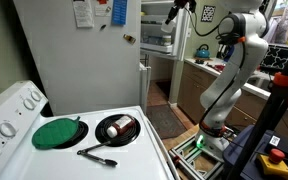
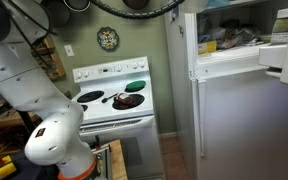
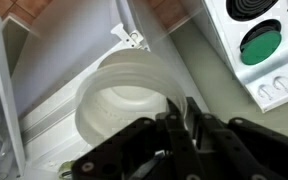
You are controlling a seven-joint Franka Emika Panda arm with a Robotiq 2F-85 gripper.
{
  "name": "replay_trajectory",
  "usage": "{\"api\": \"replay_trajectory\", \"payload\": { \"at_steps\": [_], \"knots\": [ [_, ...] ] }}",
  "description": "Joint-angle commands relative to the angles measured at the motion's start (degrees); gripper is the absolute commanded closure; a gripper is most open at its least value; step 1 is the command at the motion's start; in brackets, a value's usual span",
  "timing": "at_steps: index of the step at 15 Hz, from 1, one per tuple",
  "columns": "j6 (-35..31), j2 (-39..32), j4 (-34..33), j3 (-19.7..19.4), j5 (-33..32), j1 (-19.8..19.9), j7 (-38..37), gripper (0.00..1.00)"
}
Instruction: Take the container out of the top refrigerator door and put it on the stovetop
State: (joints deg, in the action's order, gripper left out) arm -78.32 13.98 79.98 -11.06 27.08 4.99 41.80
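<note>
In the wrist view my gripper [image 3: 181,108] is shut on the rim of the container [image 3: 124,95], a translucent whitish tub seen from above, its wall pinched between the two dark fingers. In an exterior view the gripper [image 1: 174,12] is high up beside the open top refrigerator door [image 1: 156,28] with its white racks; the tub itself shows just below the gripper. The stovetop [image 1: 89,150] lies low at the left, well away from the gripper. It also shows at the wrist view's upper right [image 3: 274,70] and in an exterior view [image 2: 109,108].
A green disc [image 1: 59,133] covers one burner and a red bottle with a white cap lies on another, with a dark utensil [image 1: 96,154] near the front edge. The tall white fridge [image 1: 79,60] stands beside the stove. The robot's body [image 1: 224,90] stands by the counter.
</note>
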Motion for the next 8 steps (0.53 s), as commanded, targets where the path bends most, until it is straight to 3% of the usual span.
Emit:
{"api": "replay_trajectory", "payload": {
  "at_steps": [1,2,7,8],
  "knots": [
    [0.0,0.3,1.5,-0.3,0.1,-1.1,-0.2,0.94],
    [-0.2,0.4,2.3,0.0,0.1,-1.2,-0.2,0.88],
    [-0.1,0.1,1.5,-0.3,0.1,-1.2,-0.2,0.88],
    [-0.1,0.0,1.4,-0.3,0.1,-1.2,-0.2,0.95]
  ]
}}
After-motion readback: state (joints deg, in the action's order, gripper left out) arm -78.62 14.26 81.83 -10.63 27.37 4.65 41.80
